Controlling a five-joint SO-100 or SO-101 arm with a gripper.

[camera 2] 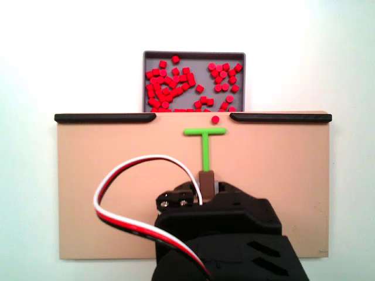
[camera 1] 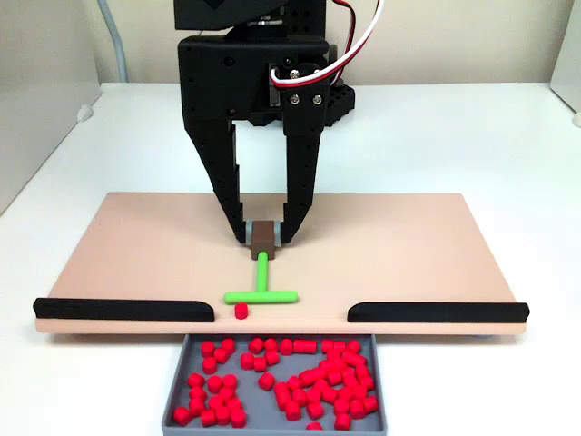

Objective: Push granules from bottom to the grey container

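The arm reaches down over the board (camera 1: 136, 245), fingers (camera 1: 289, 222) clamping the green tool (camera 1: 261, 292) by its brown handle. One granule (camera 1: 241, 312) lies just beyond the tool's bar, at the board's edge; the rest fill the tray (camera 1: 174, 398).

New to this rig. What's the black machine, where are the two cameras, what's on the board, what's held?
The black machine is a small robot arm. Its gripper is shut on the brown handle of a green T-shaped tool. One fixed view faces the arm from the front; the other looks straight down from above. A tan board lies on a white table, with two black strips along one edge and a gap between them. One red granule sits on the board at that gap, in front of the tool's bar. The grey container beyond the gap holds many granules.
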